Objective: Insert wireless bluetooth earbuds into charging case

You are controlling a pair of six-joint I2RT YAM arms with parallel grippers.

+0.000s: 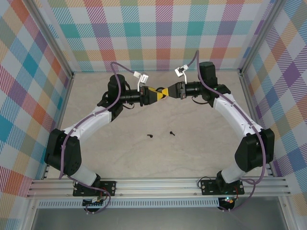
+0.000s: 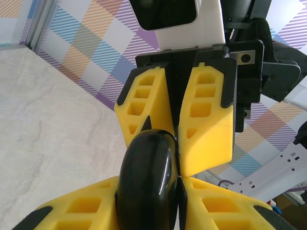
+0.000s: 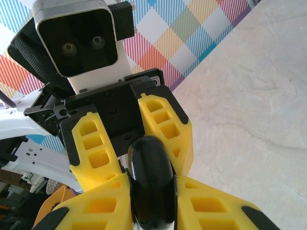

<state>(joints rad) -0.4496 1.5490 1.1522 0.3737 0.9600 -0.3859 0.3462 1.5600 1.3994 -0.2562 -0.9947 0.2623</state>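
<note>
Earbuds point(image 1: 150, 135) lie loose; arms meet head-on, left gripper point(image 1: 158, 95) and right gripper point(image 1: 168, 92) both clamping case point(image 2: 146, 182)

Working remote, I read this as robot lab cell. Plaid-printed panels point(image 1: 158, 28) box in pale tabletop point(image 1: 158, 158) on three sides. Aluminium framing point(image 1: 250, 98) runs along tabletop edges; slotted rail point(image 1: 158, 184) at near edge carries arm bases point(image 1: 96, 187).

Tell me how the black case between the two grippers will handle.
Black case looks glossy and rounded, so probably slippery and apt to roll if dropped. It seems rigid: the yellow fingers pinching it leave no visible dent.
</note>
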